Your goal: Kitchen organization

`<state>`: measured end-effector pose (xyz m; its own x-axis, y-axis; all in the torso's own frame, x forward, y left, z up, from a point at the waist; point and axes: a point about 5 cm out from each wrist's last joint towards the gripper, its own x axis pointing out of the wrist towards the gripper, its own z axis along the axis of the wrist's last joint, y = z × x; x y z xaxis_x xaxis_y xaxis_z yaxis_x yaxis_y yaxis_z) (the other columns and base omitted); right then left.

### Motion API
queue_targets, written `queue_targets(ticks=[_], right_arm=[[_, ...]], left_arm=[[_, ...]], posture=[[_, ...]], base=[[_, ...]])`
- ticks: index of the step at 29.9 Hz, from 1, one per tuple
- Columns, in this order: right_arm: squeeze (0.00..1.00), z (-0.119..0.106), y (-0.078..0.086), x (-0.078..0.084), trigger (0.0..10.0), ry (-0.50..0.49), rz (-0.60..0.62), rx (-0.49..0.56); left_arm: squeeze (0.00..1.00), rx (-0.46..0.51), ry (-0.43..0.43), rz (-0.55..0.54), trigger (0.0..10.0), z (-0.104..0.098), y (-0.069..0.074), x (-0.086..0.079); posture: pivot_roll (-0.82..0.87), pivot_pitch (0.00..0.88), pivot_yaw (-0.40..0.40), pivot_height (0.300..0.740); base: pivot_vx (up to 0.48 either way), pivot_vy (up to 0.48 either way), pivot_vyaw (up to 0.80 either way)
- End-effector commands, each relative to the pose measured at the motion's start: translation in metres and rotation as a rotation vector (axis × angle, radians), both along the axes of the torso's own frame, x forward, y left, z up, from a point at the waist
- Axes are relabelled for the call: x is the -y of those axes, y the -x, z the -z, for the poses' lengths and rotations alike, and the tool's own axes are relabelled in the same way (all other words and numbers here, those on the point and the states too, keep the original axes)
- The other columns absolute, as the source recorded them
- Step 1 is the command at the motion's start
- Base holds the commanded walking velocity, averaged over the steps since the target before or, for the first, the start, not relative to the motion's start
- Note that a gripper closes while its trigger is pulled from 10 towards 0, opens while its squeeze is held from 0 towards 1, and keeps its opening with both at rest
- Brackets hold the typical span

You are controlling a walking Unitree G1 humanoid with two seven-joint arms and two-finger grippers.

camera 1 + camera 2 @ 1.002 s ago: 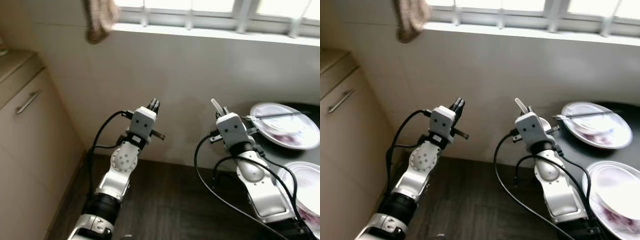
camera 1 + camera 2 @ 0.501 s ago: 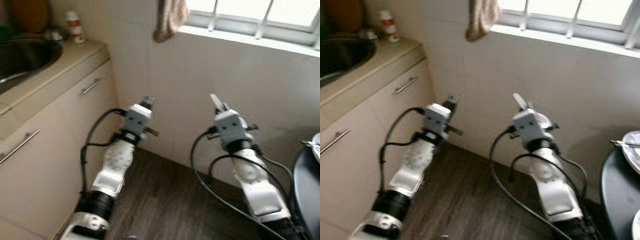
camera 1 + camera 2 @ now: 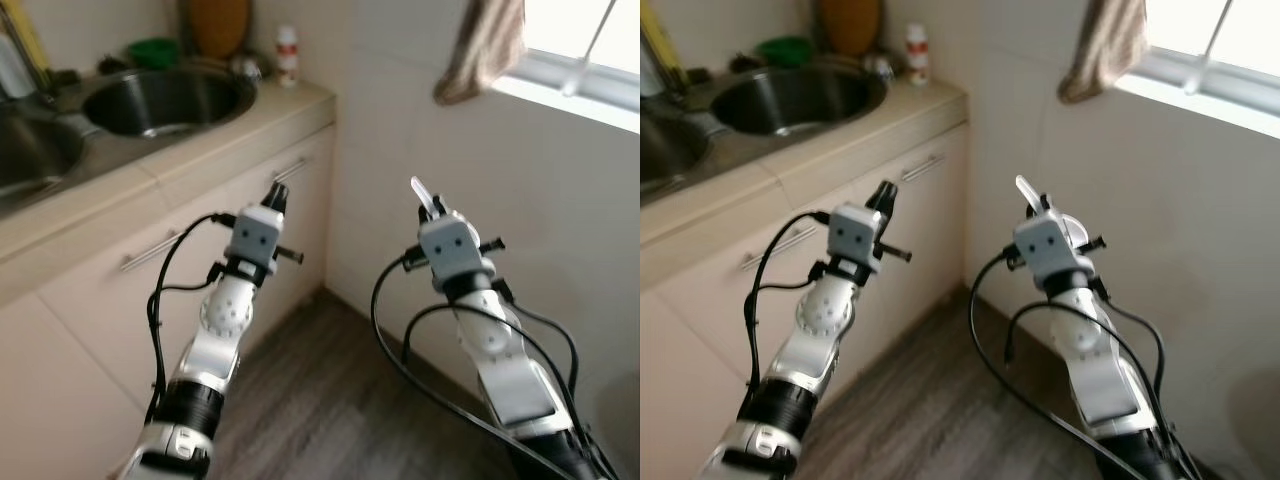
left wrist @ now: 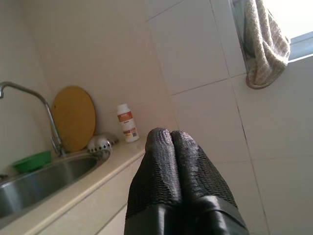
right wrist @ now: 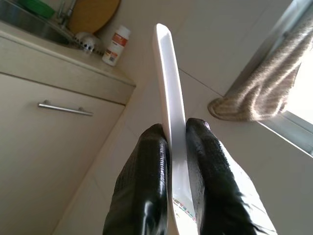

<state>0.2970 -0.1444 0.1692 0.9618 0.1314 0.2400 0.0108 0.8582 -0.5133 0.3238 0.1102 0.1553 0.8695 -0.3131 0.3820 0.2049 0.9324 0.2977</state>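
Ahead of us the dark wood-plank floor [image 3: 330,390] lay open between the beige cabinet front [image 3: 200,250] and the white tiled wall [image 3: 400,130]. A brownish cloth [image 3: 482,50] overhung the wall, seemingly from the window ledge. The steel sink basin [image 3: 165,100] sat recessed in the counter.

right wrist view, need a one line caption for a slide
Right hand shut on a flat white utensil, raised toward the kitchen counter with a small white bottle beside the sink.
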Motion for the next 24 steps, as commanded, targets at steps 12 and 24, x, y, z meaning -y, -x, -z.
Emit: queue_targets(ticks=[12, 24], right_arm=[[0.00, -0.0026, -0.0023, 0.0039, 0.0, 0.026, 0.014, 0.021], [0.00, -0.0085, -0.0063, 0.0049, 0.0, 0.035, 0.019, 0.048]], left_arm=[[0.00, 0.022, 0.007, 0.036, 10.0, -0.0033, 0.0022, 0.0109], [0.00, 0.027, 0.002, 0.037, 10.0, -0.0044, 0.0013, 0.0112]], posture=[[0.09, 0.000, -0.047, 0.740], [0.09, 0.000, -0.042, 0.740]], base=[[0.313, 0.000, 0.80], [0.308, 0.000, 0.80]])
